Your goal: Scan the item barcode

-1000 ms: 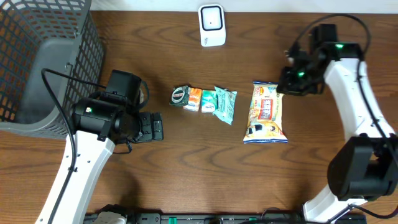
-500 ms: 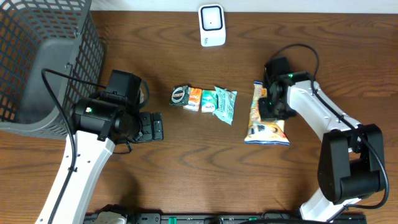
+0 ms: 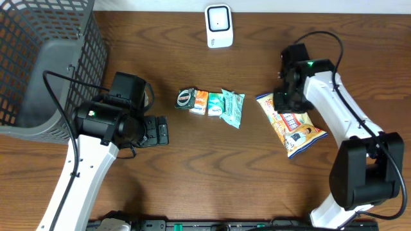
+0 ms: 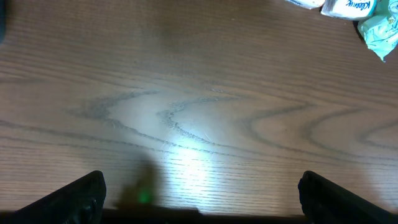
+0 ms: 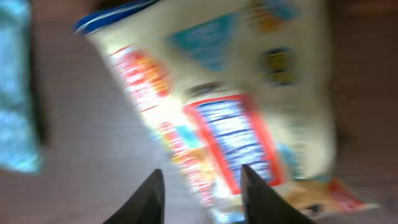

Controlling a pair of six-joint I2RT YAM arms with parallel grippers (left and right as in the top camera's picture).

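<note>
The jaws of the right arm (image 3: 340, 106) stand partly open over the upper end of the snack bag (image 3: 295, 125). Their fingertips (image 5: 151, 194) are parted, with printed foil showing between them. The blurred wrist view does not settle whether either tip touches the wrapper, and nothing looks pinched.

The bag lies flat on the wooden surface (image 3: 205, 186), nearer the robot than the scanner (image 3: 218, 26) and off toward the right arm's side of it. It sits at a slant, one end turned roughly back toward the scanner. That slant reads as a set-up: no barcode can be made out, and the bag is well apart from the scanner, so the scan itself appears not yet done.

The jaws of the left arm (image 3: 87, 170) gape fully wide and empty, high over bare wood on the scanner's other side, seemingly parked clear of the work. A row of small packets (image 3: 212, 102) lies in front of the scanner, with neither arm at it. A wire basket (image 3: 96, 38) sits far off on the left arm's side, likely waiting for scanned goods.
</note>
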